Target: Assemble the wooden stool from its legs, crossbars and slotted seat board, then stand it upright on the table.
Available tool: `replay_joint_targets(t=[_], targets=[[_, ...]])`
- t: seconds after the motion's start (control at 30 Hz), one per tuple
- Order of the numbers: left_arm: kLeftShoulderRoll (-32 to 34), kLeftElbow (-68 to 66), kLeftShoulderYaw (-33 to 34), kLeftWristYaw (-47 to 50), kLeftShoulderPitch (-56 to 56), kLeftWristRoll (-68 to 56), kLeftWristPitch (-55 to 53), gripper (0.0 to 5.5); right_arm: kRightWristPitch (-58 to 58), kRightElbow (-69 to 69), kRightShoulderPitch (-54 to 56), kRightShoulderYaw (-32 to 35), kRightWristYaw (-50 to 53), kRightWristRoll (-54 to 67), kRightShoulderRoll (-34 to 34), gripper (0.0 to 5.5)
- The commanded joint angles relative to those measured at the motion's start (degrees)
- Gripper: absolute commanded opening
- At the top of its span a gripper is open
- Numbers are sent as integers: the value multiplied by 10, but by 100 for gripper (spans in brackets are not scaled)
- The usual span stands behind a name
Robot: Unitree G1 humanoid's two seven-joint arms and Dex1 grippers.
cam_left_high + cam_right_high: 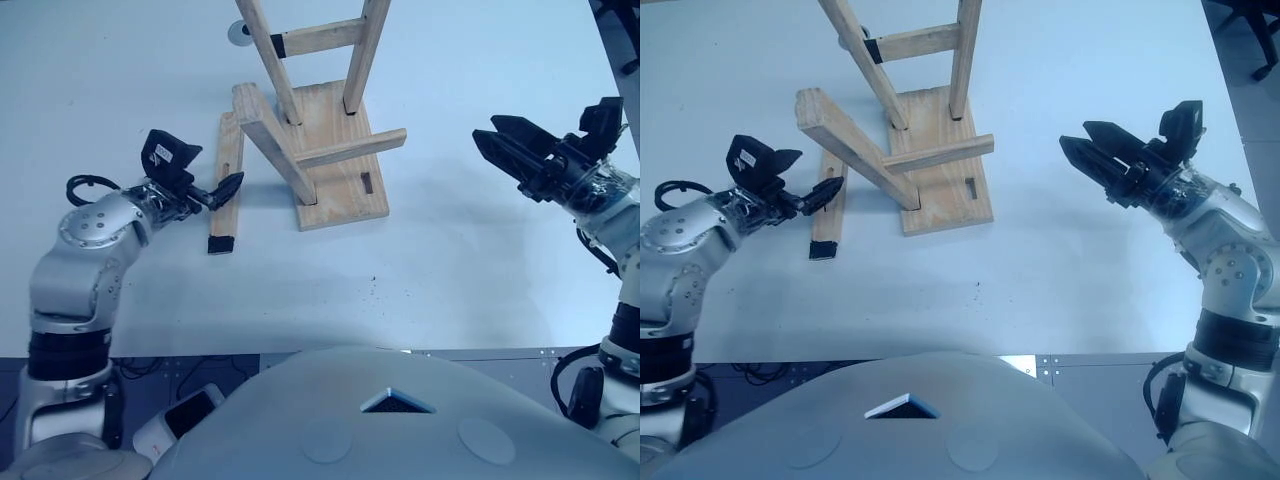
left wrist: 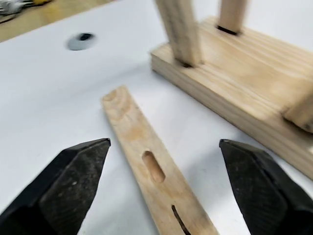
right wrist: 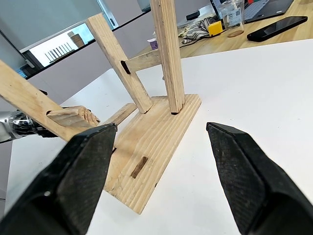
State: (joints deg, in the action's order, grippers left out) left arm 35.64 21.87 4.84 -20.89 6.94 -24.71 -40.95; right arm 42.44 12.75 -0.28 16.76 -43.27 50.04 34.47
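The slotted seat board (image 1: pixel 345 205) lies flat on the bench (image 1: pixel 450 280), mid-width toward the far edge, with three legs standing in it. The nearest one leans. The loose leg (image 1: pixel 226 165) lies flat just beside the board's left edge, black-capped end toward the near edge.

Your left hand (image 1: pixel 228 188) is spread apart, hovering above this leg near its mortise and not yet gripping. Your right hand (image 1: pixel 1075 133) is also spread and empty, well apart toward the right edge.

Expect the leg to be light, rigid and dry-grained, so slip is unlikely. Grip it across the narrow sides near mid-length, because a hold near one end will probably let it swing. Treat the leaning leg's joint as loose and steady the board before pressing into the empty slot (image 1: pixel 367 182).
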Motion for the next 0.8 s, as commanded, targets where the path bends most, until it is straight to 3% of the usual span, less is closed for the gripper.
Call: replay_joint_targets(t=[0.03, 0.33, 0.8], targets=[[-51, 13, 14, 67, 2, 11, -52, 407, -5, 6, 1, -1, 4, -6, -3, 336], [-85, 1, -11, 95, 10, 31, -116, 407, -5, 4, 1, -4, 6, -12, -8, 336], [-57, -38, -22, 61, 19, 84, -95, 206, -7, -2, 8, -4, 11, -14, -8, 336]])
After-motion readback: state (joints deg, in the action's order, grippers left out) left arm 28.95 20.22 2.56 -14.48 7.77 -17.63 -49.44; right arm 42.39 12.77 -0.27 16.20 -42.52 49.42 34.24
